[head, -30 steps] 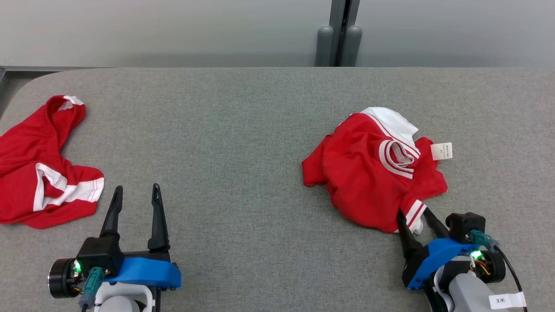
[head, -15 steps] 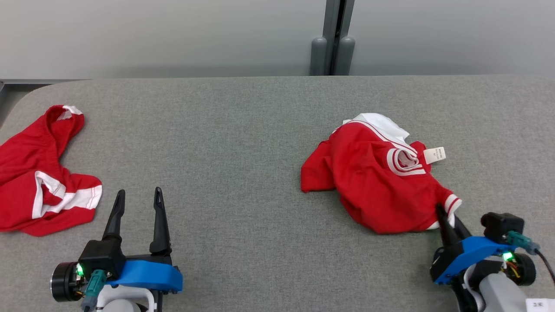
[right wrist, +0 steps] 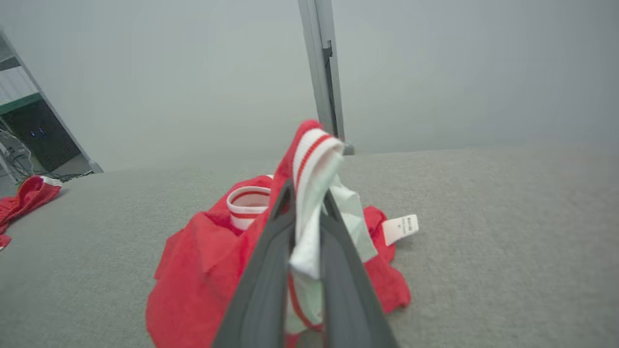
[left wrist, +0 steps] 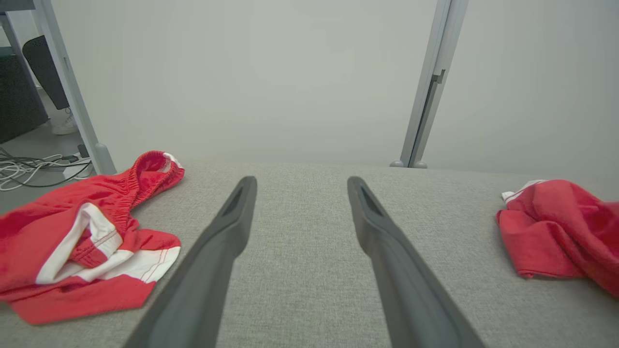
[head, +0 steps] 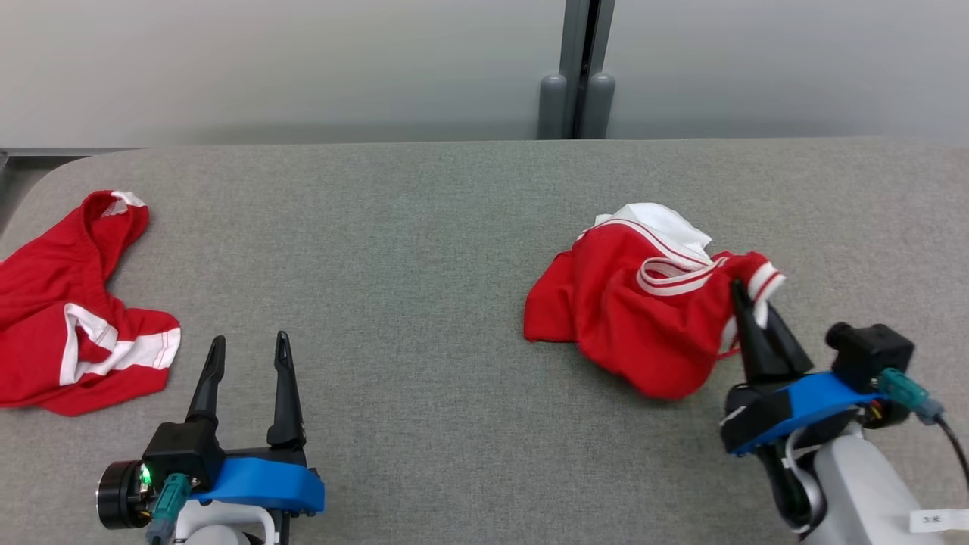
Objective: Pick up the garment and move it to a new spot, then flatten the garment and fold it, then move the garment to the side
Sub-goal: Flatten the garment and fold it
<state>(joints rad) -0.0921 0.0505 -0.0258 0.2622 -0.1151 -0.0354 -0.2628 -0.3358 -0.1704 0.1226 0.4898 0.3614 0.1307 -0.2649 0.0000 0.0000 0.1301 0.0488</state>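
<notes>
Garment (head: 636, 318), right of the table's (head: 454, 227) middle, we find pinched at its cuff (head: 764, 280) by the right gripper (head: 749, 299) (left gripper (head: 250, 339) spread, idle); moving, flattening, folding outstanding.

The surface (head: 424, 250) is covered in grey woven cloth, matt and slightly rough. The garment (head: 628, 325) is soft red cloth with ribbed white trim. The fingers (right wrist: 261, 290) of the right hand (head: 749, 300) are matt dark plastic.

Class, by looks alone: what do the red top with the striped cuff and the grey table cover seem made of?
Red top: soft matte knit, perhaps cotton or polyester; it crumples, cuff looks ribbed. Table cover: grey woven or felted cloth; fine flecked texture, no shine.
</notes>
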